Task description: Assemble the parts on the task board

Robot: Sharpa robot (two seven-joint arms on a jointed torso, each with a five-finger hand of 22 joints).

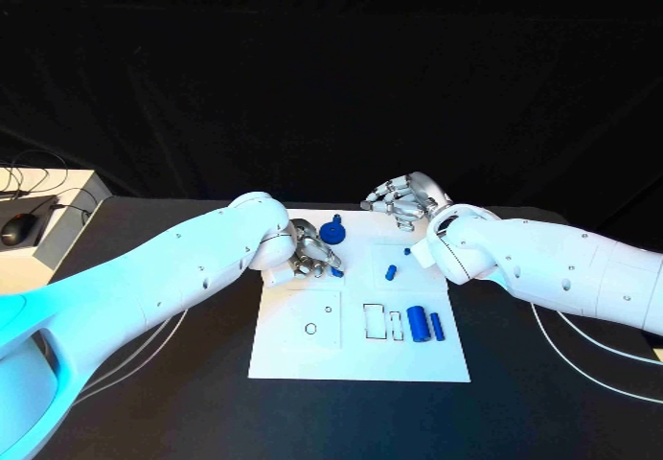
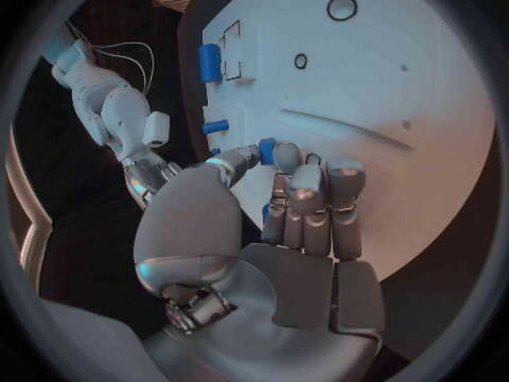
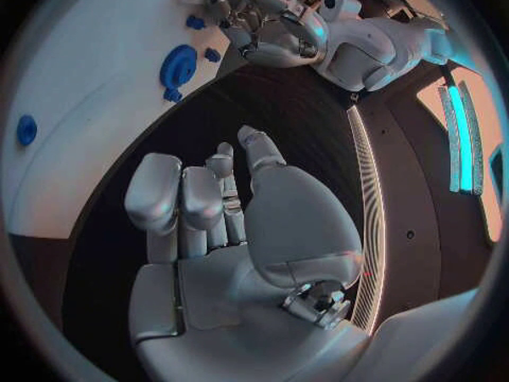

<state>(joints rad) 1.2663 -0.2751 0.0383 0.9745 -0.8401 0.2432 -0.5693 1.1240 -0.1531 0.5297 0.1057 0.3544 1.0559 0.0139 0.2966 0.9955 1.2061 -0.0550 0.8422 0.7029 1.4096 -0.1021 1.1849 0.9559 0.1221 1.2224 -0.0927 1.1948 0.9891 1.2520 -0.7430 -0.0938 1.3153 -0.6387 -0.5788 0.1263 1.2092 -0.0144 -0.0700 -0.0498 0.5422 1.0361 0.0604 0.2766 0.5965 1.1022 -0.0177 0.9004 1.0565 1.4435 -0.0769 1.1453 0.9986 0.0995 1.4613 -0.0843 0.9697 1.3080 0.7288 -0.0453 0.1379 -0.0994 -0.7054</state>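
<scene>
While left robot hand (image 2: 278,197) pinches blue part (image 2: 267,150), board (image 1: 297,350) unlettered.

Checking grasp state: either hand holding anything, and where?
Left hand pinches a small blue cylindrical part by its end, between thumb and fingertip. Right hand holds nothing.

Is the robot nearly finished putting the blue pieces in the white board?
Not yet. A blue gear stands at the task board's far edge. The left hand pinches a small blue part. The right hand holds nothing. Blue cylinders near the rectangular outlines still lie loose.
</scene>
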